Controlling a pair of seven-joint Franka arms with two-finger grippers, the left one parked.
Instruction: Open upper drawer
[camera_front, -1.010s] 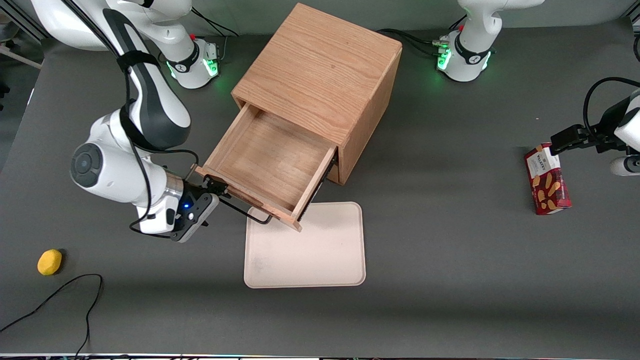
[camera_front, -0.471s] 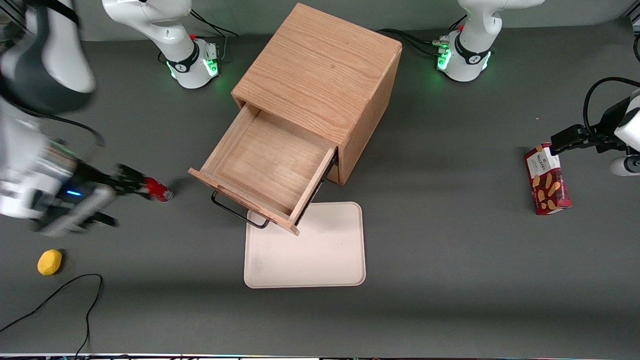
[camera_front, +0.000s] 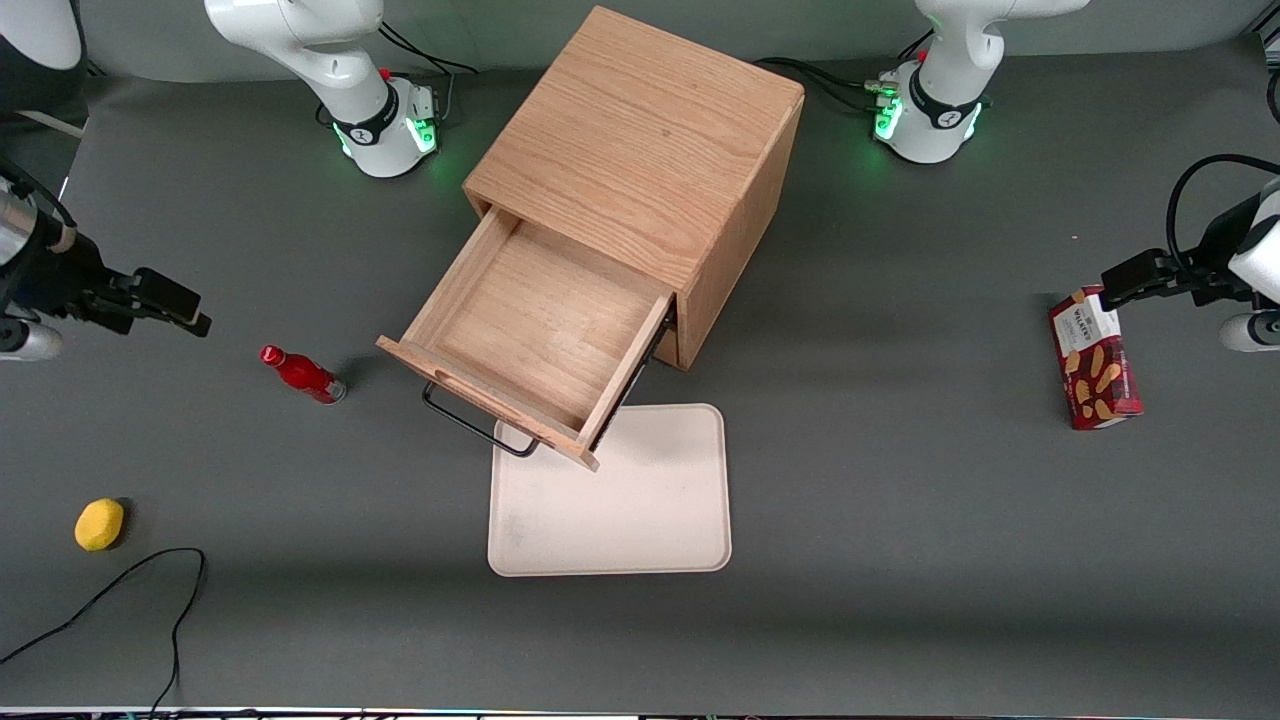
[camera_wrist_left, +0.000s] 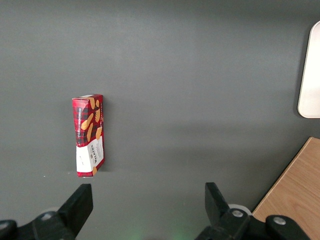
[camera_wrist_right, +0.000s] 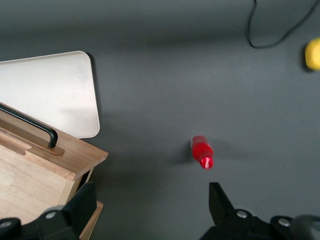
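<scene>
The wooden cabinet (camera_front: 640, 130) stands mid-table. Its upper drawer (camera_front: 540, 330) is pulled far out and is empty inside. The thin black wire handle (camera_front: 478, 425) on its front hangs free, over the edge of the tray. The drawer (camera_wrist_right: 30, 175) and handle (camera_wrist_right: 30, 125) also show in the right wrist view. The lower drawer is hidden under the upper one. My gripper (camera_front: 185, 305) is open and empty, well away from the drawer toward the working arm's end of the table. In the right wrist view the gripper (camera_wrist_right: 150, 205) has its fingers spread wide above bare table.
A red bottle (camera_front: 303, 374) stands on the table between gripper and drawer, also in the right wrist view (camera_wrist_right: 202, 152). A beige tray (camera_front: 620, 500) lies nearer the front camera than the cabinet. A yellow fruit (camera_front: 99, 524) and black cable (camera_front: 120, 590) lie nearer the camera. A biscuit box (camera_front: 1095, 360) lies toward the parked arm's end.
My gripper has let go of the drawer handle and pulled away toward the working arm's end of the table, uncovering the red bottle. The drawer has stayed open.
</scene>
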